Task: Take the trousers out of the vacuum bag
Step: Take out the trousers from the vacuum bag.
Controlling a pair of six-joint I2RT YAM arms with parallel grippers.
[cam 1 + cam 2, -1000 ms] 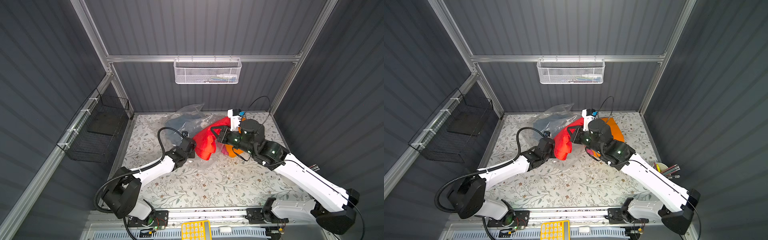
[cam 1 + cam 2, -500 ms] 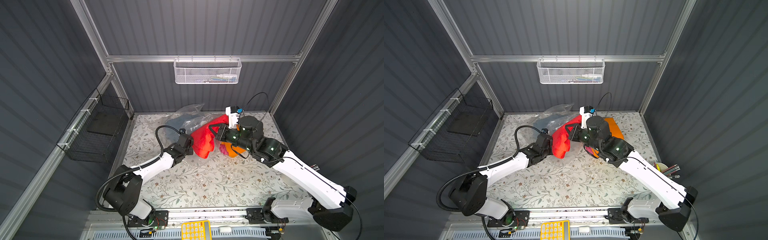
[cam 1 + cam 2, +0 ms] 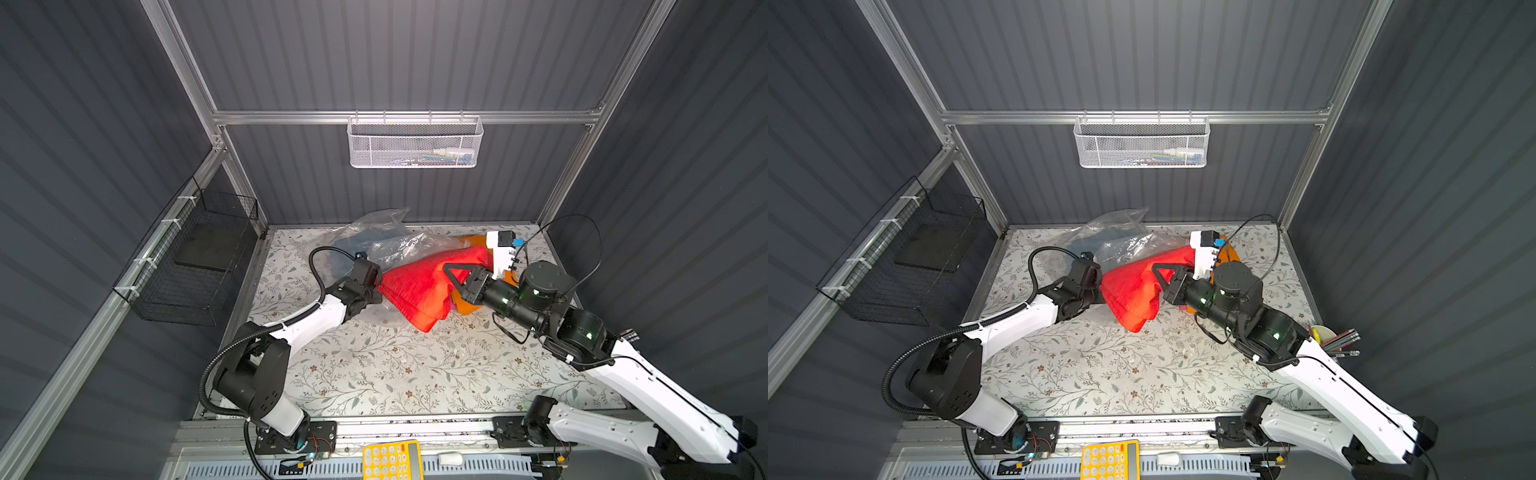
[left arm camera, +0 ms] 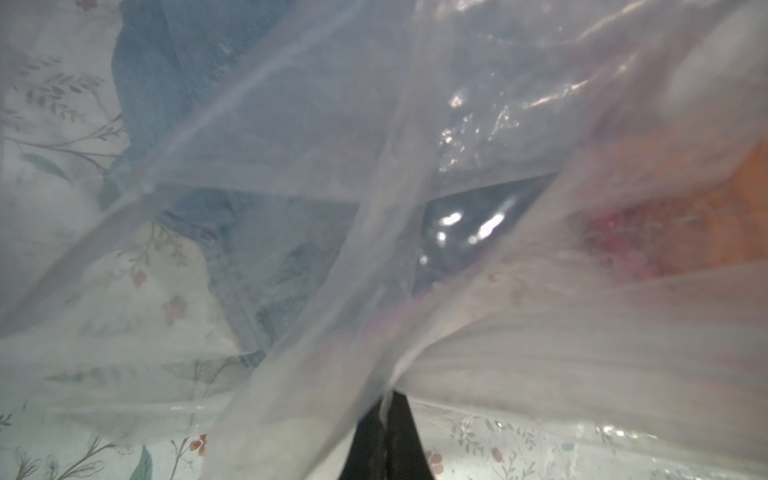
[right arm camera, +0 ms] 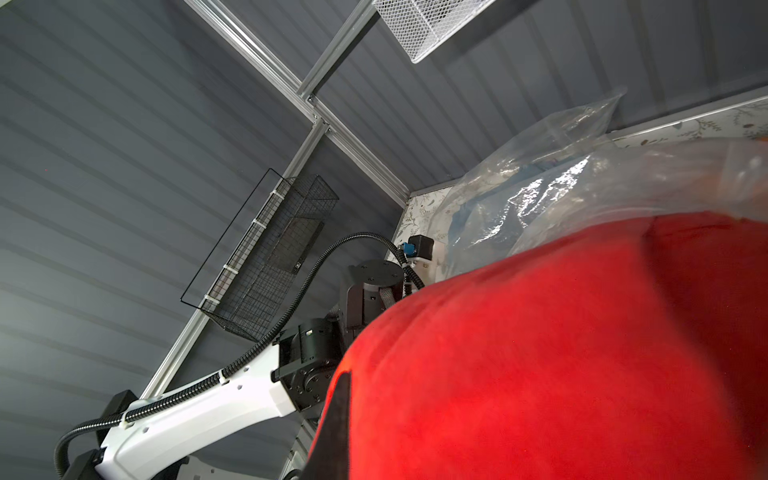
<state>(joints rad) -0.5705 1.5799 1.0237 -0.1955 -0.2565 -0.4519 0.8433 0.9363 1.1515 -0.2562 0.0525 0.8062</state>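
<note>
The red trousers (image 3: pixel 415 291) are held largely outside the vacuum bag (image 3: pixel 395 245) by the right gripper (image 3: pixel 454 277). Its jaws are clamped tight on the cloth, and the folds hang toward the table between the two arms. The bag's film is pinched in the fully closed left gripper (image 4: pixel 388 401), which is partly hidden behind the red cloth in both top views. The denim trousers (image 3: pixel 353 247) are seen inside the bag at the back of the table, and the orange trousers (image 3: pixel 471 241) lie behind the right wrist. The left wrist view is filled by crinkled plastic, the right wrist view largely by red fabric. A white mesh basket (image 3: pixel 415 143) is hung on the back rail and a black wire basket (image 3: pixel 195 257) on the left wall. A yellow calculator (image 3: pixel 390 459) is set at the front edge and a cup of pencils (image 3: pixel 1333 338) at the right. The table (image 3: pixel 395 374) is covered in a floral print and enclosed by grey ribbed walls (image 3: pixel 415 54).
</note>
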